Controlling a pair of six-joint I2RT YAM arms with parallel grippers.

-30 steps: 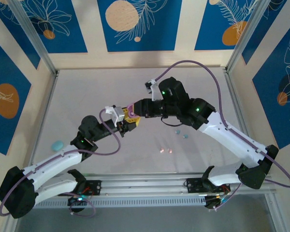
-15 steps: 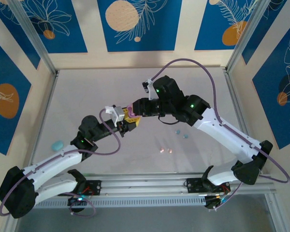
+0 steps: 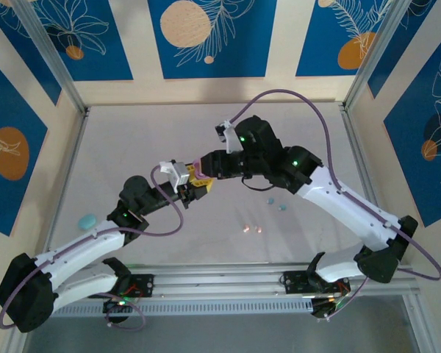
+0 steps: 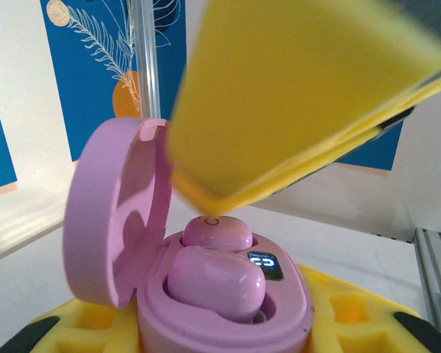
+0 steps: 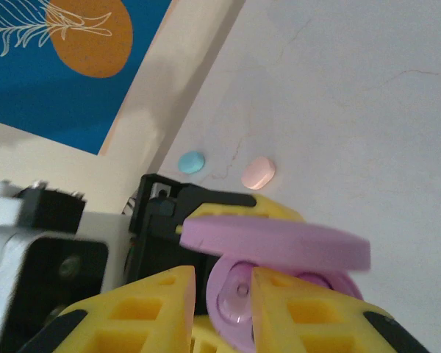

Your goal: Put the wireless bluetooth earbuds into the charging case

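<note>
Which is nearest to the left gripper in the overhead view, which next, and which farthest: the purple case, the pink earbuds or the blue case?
1. purple case: held in the left gripper, mid-scene.
2. pink earbuds: lying to its right, nearer the arm bases.
3. blue case: far out at the left edge.

**Top view.** My left arm (image 3: 73, 257) extends from the near left corner of the table toward its middle. My right arm (image 3: 338, 202) extends from the near right corner, bends, and turns its wrist leftward. My left gripper (image 3: 197, 189) and right gripper (image 3: 201, 169) meet tip to tip over the middle of the table.

**Wrist views.** My left fingers (image 4: 88, 323) are clamped on the pink charging case (image 4: 206, 334). My right fingers (image 5: 151, 305) stand narrowly parted. Whether they pinch anything cannot be determined.
</note>
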